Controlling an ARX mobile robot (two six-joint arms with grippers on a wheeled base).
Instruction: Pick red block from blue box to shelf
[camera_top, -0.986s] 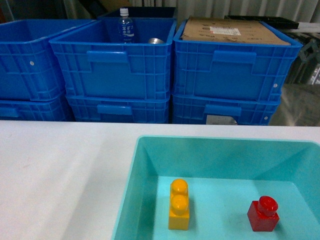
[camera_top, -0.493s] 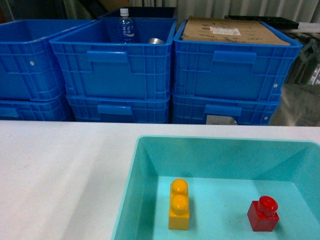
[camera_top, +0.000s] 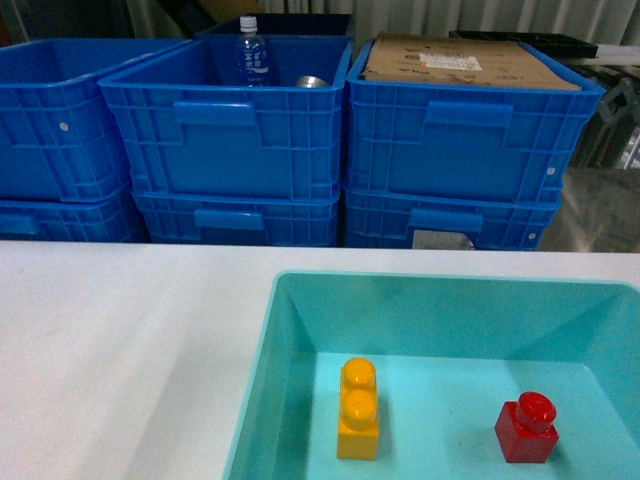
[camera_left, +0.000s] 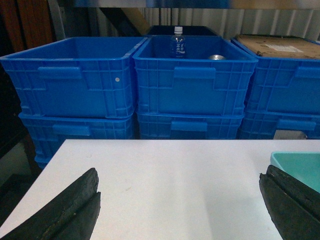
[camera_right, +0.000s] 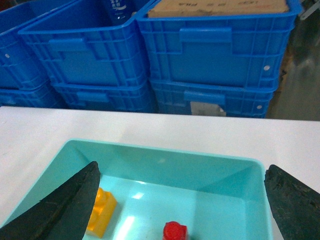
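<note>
The red block (camera_top: 527, 427) stands upright, stud up, on the floor of the blue box (camera_top: 420, 288), toward its right side. In the right wrist view the red block (camera_right: 174, 233) shows at the bottom edge, between the wide-spread jaws of my right gripper (camera_right: 182, 172), which hangs open above the blue box (camera_right: 165, 152) with nothing held. My left gripper (camera_left: 180, 176) is open too, over bare white table, with the blue box's corner (camera_left: 295, 161) just by its right finger. Neither gripper appears in the head view. No shelf tier is plainly in view.
A yellow-orange two-stud brick (camera_top: 358, 408) lies left of the red block in the same box. Dark blue crates (camera_top: 230, 130) are stacked behind the white table (camera_top: 120, 340); one holds a bottle (camera_top: 251, 50), another is covered by cardboard (camera_top: 465, 62).
</note>
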